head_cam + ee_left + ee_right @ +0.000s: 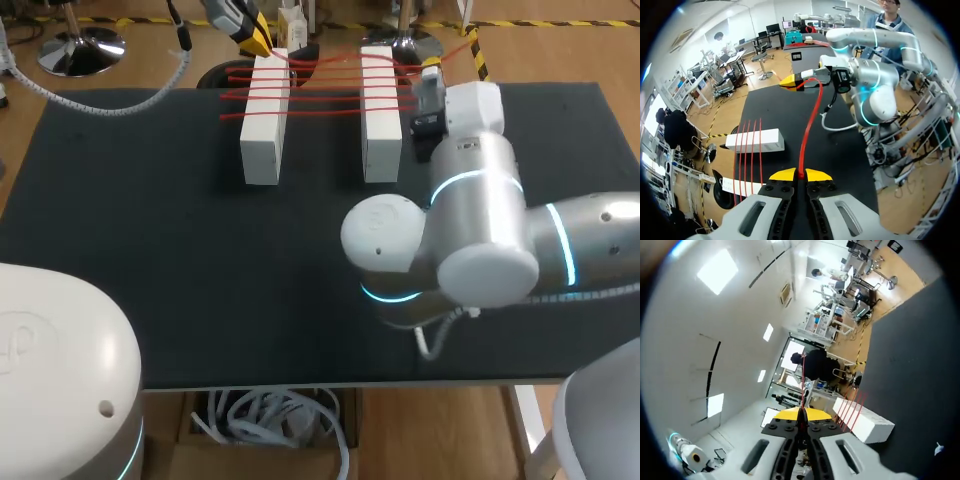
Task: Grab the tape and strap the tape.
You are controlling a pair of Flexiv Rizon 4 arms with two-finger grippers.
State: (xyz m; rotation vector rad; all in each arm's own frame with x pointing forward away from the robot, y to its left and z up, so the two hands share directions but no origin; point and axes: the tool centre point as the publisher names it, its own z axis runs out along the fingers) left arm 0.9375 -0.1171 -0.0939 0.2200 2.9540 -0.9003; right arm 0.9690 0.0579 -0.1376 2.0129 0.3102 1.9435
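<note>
Tape hanging slack between both claws, long axis 9-to-3 across far end of bench. Left claw pinched shut on it at 11 o'clock, just beyond left block. Right claw closed on other end at 1 o'clock, beside right block. Several strands already span both blocks. Next lay likely turns on keeping the span square to the blocks.

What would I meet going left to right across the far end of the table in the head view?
Left white block → right white block → right end effector. The red tape runs across both blocks, so I leave it out.
</note>
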